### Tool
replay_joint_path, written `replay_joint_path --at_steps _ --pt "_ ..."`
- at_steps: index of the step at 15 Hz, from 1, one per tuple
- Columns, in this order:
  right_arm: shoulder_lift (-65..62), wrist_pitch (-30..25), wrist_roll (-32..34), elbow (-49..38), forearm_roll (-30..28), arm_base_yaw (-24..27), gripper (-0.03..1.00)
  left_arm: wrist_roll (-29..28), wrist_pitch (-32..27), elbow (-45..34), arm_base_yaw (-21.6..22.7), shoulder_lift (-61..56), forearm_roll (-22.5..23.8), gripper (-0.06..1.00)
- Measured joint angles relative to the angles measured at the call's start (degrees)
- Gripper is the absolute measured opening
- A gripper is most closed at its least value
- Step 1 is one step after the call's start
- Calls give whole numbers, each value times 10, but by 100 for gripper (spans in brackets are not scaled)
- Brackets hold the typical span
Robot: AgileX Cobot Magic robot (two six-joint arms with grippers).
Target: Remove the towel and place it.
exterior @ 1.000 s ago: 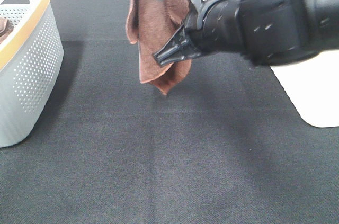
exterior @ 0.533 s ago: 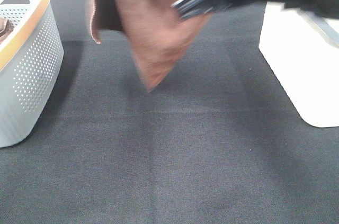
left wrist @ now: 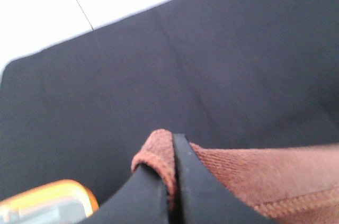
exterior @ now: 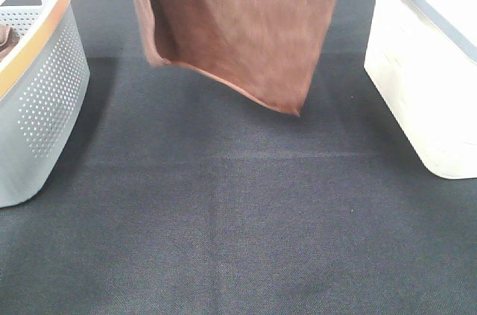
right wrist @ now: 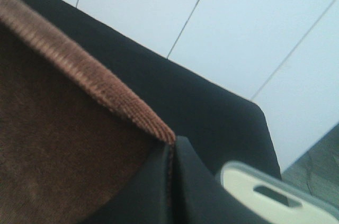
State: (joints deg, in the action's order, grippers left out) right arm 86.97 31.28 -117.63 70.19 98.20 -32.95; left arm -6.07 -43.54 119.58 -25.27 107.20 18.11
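The towel (exterior: 238, 24) hangs spread in the air over the far part of the bench (exterior: 246, 226), between the left basket (exterior: 45, 99) and the right bin (exterior: 425, 84). The left gripper (left wrist: 170, 173) and the right gripper (right wrist: 170, 160) each pinch an upper corner.

The towel (exterior: 246, 32) is reddish-brown cloth, soft and fuzzy, with a ribbed stitched hem. The bench (exterior: 238, 226) wears matt black woven fabric. The basket (exterior: 45, 106) is grey perforated plastic with a smooth orange rim. The bin (exterior: 425, 91) is smooth, dull white plastic. The left tool (left wrist: 170, 187) and right tool (right wrist: 170, 166) look smooth and matt black.
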Motion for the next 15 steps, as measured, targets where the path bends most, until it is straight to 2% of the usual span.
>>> replay_joint_path --at_steps 1,3,5,6,8,10,11,12,13,15 --pt "25 -37 2 29 -11 28 0 0 52 0 15 16 6 0" --pt "88 -89 3 89 -29 74 0 0 120 0 36 44 7 0" --pt "144 -103 4 146 -38 91 0 -1 150 0 50 76 7 0" --pt "167 -102 4 160 -38 92 0 -5 145 0 54 92 7 0" --pt "195 -103 -29 164 -3 92 0 -10 70 0 54 115 -6 0" --pt "194 -105 -65 124 10 91 0 -12 -58 0 53 134 -69 0" --pt "190 -105 -71 93 10 88 0 -10 -80 0 53 136 -78 0" --pt "183 -106 -73 56 11 84 0 -5 -149 0 53 144 -102 0" --pt "175 -108 -73 22 13 77 0 -5 -194 0 53 147 -115 0" --pt "160 -100 -74 -46 13 56 0 -4 -246 0 53 147 -124 0"
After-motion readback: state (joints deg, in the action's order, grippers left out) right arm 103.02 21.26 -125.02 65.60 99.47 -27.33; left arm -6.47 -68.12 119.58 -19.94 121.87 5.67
